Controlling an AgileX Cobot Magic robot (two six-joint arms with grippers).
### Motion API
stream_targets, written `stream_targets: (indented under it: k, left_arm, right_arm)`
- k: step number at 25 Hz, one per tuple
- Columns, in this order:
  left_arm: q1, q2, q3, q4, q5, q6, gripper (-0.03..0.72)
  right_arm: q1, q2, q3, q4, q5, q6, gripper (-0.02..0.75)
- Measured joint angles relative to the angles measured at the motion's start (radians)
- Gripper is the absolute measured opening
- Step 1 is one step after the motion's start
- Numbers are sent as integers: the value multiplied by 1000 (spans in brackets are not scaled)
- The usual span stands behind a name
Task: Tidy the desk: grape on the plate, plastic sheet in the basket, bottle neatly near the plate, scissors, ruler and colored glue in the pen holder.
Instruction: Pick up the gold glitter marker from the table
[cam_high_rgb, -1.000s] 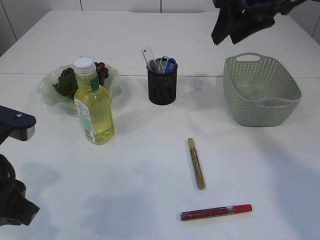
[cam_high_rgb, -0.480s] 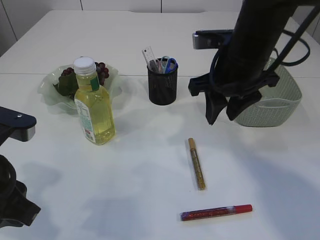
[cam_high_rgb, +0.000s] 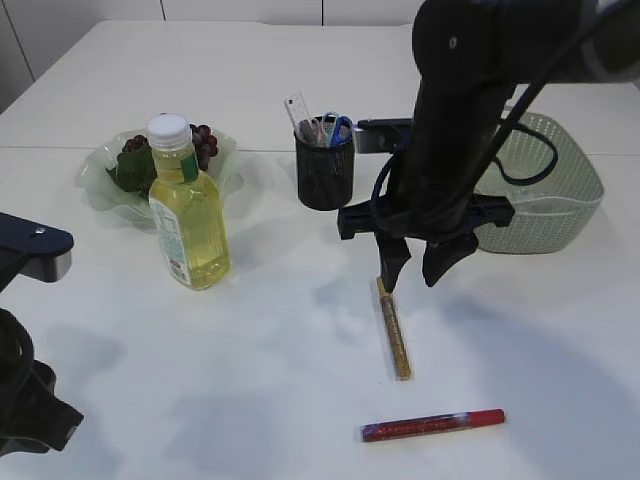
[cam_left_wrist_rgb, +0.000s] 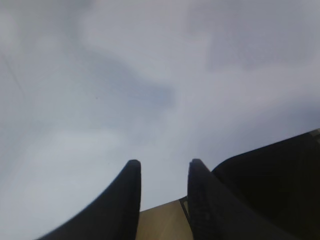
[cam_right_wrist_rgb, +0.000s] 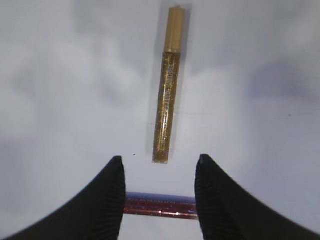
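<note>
Hovering with jaws parted and nothing between them, right gripper (cam_high_rgb: 414, 270) hanging over the cap end of the gold glue pen (cam_high_rgb: 393, 328) in the exterior view, arm reaching down in front of the basket (cam_high_rgb: 560, 235). Lying flat on the white table (cam_high_rgb: 280, 340), gold glue pen pointing away from the camera; lying crosswise nearer the camera, red glue pen (cam_high_rgb: 432, 425), apart from the gold one. Standing upright just in front of the plate (cam_high_rgb: 98, 185), bottle (cam_high_rgb: 187, 210) of yellow liquid with a white cap. Resting on the plate, grapes (cam_high_rgb: 203, 142). Standing behind centre, pen holder (cam_high_rgb: 324, 170), scissors (cam_high_rgb: 335, 128) and ruler (cam_high_rgb: 298, 112) sticking up out of it. Showing only as dark parts at the lower left edge, left arm (cam_high_rgb: 25, 330).

Seen from the left wrist, left gripper (cam_left_wrist_rgb: 162, 172) standing part open over bare table, gripping nothing.

Seen from the right wrist, fingers (cam_right_wrist_rgb: 114, 187) spread apart and empty, gold glue pen (cam_right_wrist_rgb: 168, 92) lying lengthwise ahead of the gap, untouched; red glue pen (cam_right_wrist_rgb: 160, 206) crossing between the fingers lower down.
</note>
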Motion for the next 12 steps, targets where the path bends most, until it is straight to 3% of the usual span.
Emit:
stream_targets:
  k: [12]
  left_arm:
    - [0,0,0,-2,-2,0,237]
  right_arm:
    - [0,141,0,-2,-80,15,370]
